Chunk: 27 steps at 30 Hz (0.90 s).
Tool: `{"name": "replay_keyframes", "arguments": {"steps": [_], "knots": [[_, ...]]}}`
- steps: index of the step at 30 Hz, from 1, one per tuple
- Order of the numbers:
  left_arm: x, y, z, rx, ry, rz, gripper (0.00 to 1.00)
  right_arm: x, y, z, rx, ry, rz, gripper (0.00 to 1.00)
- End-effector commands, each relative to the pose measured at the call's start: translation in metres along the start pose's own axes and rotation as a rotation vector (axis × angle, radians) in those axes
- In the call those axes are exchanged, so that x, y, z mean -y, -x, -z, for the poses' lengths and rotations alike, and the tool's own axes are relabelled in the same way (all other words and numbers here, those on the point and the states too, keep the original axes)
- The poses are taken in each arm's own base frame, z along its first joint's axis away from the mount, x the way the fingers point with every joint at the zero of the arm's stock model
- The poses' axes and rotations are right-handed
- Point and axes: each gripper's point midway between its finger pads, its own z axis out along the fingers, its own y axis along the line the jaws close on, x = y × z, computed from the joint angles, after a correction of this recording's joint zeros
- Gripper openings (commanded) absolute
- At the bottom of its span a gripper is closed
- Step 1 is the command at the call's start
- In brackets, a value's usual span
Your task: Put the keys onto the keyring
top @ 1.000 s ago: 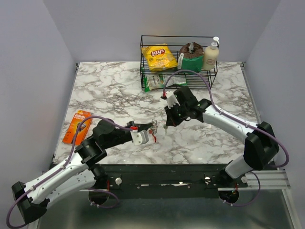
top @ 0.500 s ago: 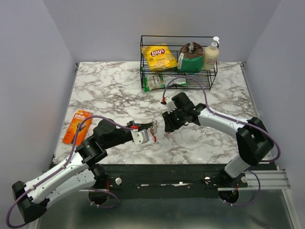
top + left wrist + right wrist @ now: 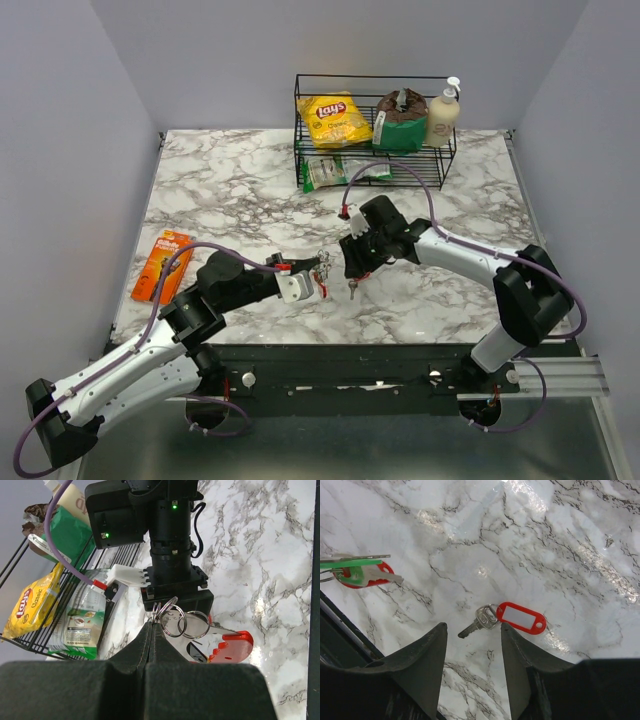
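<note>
Hovering open and empty, the right gripper (image 3: 472, 632) frames the red-tagged key (image 3: 506, 617) lying centre-frame on the marble (image 3: 570, 555), which looks light, flat and slippery, best pinched by its tag, while the left gripper (image 3: 151, 630) clamps the keyring (image 3: 175, 622) mid-frame.

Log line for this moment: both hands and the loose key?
left hand: shut on keyring | right hand: open, empty | red-tagged key: on table below right hand | not threaded yet

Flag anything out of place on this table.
One key with a red tag lies loose on the marble table under the open right gripper, apart from the keyring pinched in the shut left gripper. It belongs on that ring.
</note>
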Motion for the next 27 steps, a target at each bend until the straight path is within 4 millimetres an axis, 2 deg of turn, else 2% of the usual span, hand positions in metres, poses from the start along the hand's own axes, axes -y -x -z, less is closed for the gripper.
{"name": "replay_keyframes", "arguments": {"steps": [1,7,18,21,27], "knots": [[-0.009,0.012,0.000,0.046,0.046,-0.007,0.00,0.011,-0.014,-0.010,-0.042,-0.050,-0.022,0.56],[-0.009,0.012,-0.001,0.047,0.044,-0.004,0.00,0.010,-0.018,-0.021,-0.072,-0.055,-0.060,0.52],[-0.009,0.013,0.001,0.056,0.051,0.003,0.00,0.018,-0.029,-0.039,-0.132,-0.179,-0.097,0.52],[-0.008,0.013,0.001,0.058,0.049,0.004,0.00,0.021,-0.031,-0.043,-0.143,-0.200,-0.100,0.49],[-0.008,0.013,0.002,0.058,0.052,0.002,0.00,0.026,-0.030,-0.047,-0.133,-0.229,-0.109,0.32]]}}
